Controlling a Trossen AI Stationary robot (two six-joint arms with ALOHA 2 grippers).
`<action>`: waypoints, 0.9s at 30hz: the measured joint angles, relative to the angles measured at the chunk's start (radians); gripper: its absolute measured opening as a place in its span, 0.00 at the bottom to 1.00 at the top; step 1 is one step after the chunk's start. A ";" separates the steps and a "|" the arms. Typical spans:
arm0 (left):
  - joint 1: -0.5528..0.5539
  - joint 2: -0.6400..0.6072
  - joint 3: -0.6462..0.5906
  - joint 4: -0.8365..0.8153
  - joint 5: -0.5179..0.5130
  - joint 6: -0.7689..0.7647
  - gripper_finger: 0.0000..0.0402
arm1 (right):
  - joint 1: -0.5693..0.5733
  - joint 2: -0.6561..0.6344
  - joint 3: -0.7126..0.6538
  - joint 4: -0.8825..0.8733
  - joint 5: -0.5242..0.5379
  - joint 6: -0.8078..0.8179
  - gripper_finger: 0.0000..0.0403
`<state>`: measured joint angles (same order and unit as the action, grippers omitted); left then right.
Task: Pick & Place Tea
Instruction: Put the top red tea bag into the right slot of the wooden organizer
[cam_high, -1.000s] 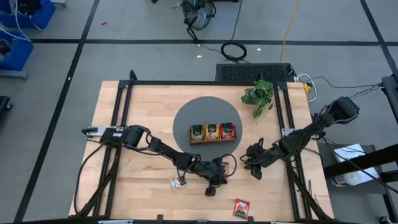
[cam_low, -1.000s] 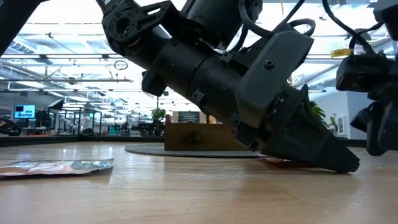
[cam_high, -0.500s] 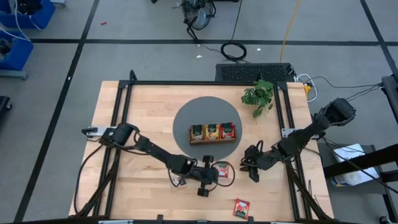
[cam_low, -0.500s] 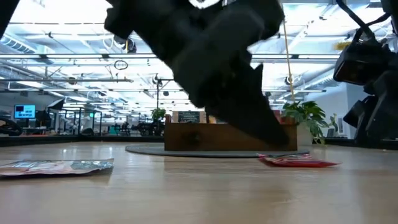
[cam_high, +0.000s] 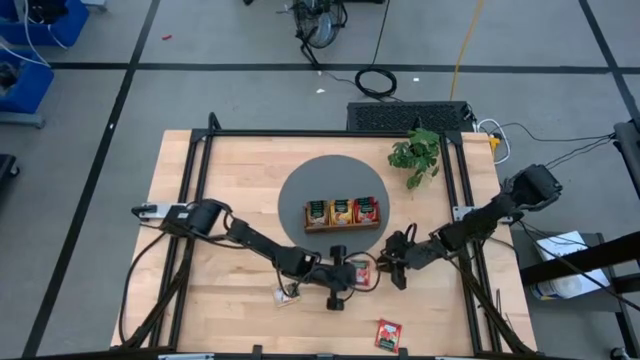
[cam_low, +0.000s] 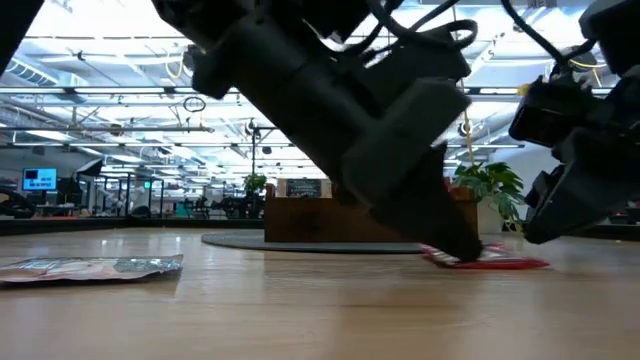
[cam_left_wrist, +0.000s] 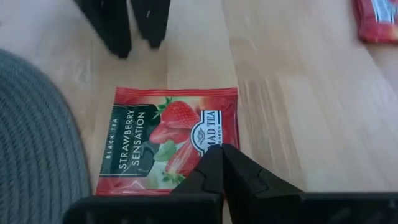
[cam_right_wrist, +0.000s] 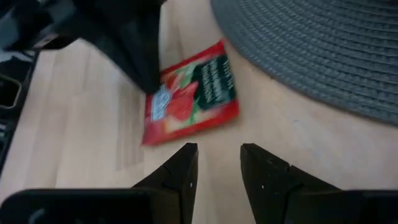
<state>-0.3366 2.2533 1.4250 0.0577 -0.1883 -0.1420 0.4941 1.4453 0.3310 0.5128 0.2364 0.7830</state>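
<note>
Wooden tabletop, round grey mat (cam_high: 300, 190) mid-table with the tray (cam_high: 342, 213) on it. Red sachet (cam_left_wrist: 166, 140) lies flat on the wood just off the mat's near edge. Left gripper (cam_left_wrist: 217, 163) is pressed onto it, fingers clenched together at the edge, not clearly pinching it. Right gripper (cam_right_wrist: 214, 163) hovers just right of it, fingers apart, empty. Best play, I'd say: pin the sachet, let the right gripper take its free edge. Another red sachet (cam_high: 388, 333) waits nearer; a pale one (cam_high: 287, 295) lies left.

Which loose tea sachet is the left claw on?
The red strawberry sachet beside the grey mat; the other red one and the pale one lie untouched.
</note>
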 joint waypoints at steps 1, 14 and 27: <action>0.001 0.008 0.001 0.012 0.001 -0.002 0.01 | -0.006 0.000 0.000 0.002 -0.002 0.007 0.27; 0.004 0.032 -0.013 0.051 0.004 -0.018 0.02 | -0.084 0.046 -0.005 0.007 -0.061 0.069 0.27; 0.009 0.033 -0.015 0.075 0.016 -0.015 0.04 | -0.095 0.188 0.002 0.126 -0.112 0.060 0.27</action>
<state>-0.3279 2.2868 1.4101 0.1329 -0.1726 -0.1569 0.3996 1.6330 0.3332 0.6392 0.1247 0.8431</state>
